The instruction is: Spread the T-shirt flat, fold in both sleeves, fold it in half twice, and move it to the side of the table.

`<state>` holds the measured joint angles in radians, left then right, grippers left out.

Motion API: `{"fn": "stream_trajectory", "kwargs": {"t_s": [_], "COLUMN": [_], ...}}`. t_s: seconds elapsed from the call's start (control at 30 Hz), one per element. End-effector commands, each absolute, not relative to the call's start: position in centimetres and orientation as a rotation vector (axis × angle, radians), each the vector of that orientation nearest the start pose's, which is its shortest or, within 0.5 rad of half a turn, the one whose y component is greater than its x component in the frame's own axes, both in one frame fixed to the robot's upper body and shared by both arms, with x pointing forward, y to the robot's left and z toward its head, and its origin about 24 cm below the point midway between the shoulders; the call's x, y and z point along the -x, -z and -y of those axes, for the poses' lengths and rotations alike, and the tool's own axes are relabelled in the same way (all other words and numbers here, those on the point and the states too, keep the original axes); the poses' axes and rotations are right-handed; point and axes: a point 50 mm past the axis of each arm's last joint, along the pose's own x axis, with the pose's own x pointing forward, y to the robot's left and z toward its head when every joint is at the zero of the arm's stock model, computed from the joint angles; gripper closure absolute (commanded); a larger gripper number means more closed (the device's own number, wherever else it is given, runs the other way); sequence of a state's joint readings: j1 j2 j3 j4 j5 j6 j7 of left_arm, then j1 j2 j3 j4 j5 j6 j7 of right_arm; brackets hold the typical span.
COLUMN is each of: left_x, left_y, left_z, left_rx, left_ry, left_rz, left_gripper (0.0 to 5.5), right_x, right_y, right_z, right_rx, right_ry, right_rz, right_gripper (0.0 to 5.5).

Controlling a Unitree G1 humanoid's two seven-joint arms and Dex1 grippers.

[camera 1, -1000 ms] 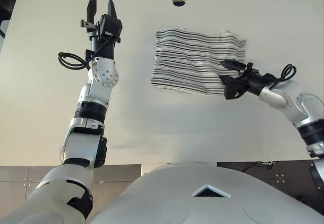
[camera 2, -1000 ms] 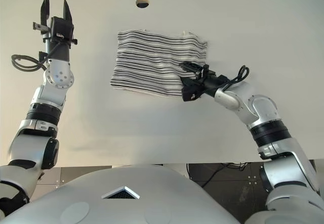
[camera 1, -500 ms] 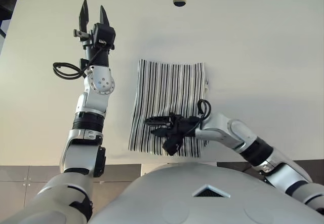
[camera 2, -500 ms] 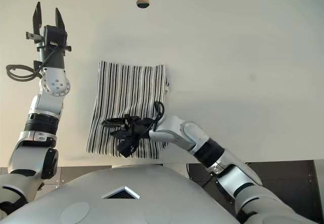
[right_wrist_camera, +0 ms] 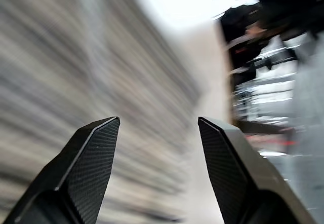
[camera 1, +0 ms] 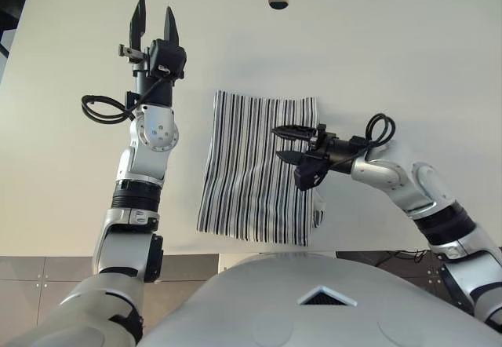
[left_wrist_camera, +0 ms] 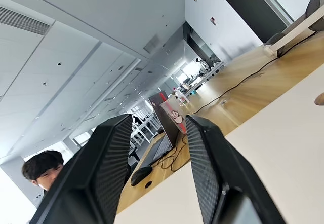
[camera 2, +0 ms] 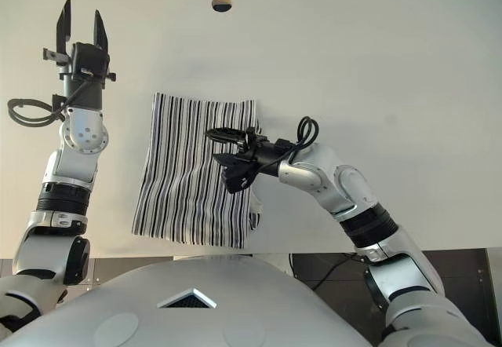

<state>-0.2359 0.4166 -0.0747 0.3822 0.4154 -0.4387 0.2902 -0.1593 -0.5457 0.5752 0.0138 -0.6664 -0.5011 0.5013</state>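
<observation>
The black-and-white striped T-shirt (camera 1: 255, 170) lies folded into a tall rectangle on the white table (camera 1: 408, 56), its near edge close to the table's front edge. My right gripper (camera 1: 284, 144) is open and hovers over the shirt's right half, holding nothing. In the right wrist view the fingers (right_wrist_camera: 91, 168) stand apart above blurred stripes (right_wrist_camera: 45, 57). My left gripper (camera 1: 151, 21) is raised to the left of the shirt, pointing up, open and empty. Its fingers (left_wrist_camera: 104, 178) stand apart in the left wrist view.
A round cable hole (camera 1: 278, 1) sits in the table at the back, beyond the shirt. Bare tabletop stretches to the right (camera 1: 423, 88) and far left (camera 1: 55, 127) of the shirt. The table's front edge (camera 1: 180, 251) runs just below the shirt.
The shirt went from the back right to the front centre and turned, then stayed put. My right gripper let go and rose from the shirt's near half to its right half.
</observation>
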Motion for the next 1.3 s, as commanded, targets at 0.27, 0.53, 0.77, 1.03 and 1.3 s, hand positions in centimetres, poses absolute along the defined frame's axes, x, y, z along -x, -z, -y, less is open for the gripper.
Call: {"fn": "stream_trajectory", "kwargs": {"t_s": [0.27, 0.53, 0.77, 1.03, 1.3], "left_x": [-28.5, -23.9, -15.5, -13.6, -13.3], "left_y": [-7.1, -6.4, -4.9, -3.0, -1.8], "left_z": [-21.3, -22.9, -24.4, -22.0, -19.9], "left_rx": [-0.784, -1.064, -1.257, -1.207, -1.176], "left_ry": [-0.003, 0.381, 0.961, 1.253, 1.446], "left_rz": [0.361, 0.339, 0.143, 0.097, 0.125], "left_gripper": [3.56, 3.56, 3.56, 2.38, 2.38], "right_x": [-25.0, -22.6, -14.8, -12.7, -13.5], "right_y": [-2.4, -10.0, -7.2, -4.9, -3.3], "right_z": [14.9, 15.4, 22.2, 22.2, 19.7], "right_rx": [1.324, 1.092, 1.244, 1.356, 1.341], "right_ry": [-1.104, -0.919, -1.133, -1.364, -1.461], "right_rz": [0.206, 0.546, 0.072, -0.097, 0.005], "right_gripper": [2.63, 2.63, 2.63, 2.59, 2.59]}}
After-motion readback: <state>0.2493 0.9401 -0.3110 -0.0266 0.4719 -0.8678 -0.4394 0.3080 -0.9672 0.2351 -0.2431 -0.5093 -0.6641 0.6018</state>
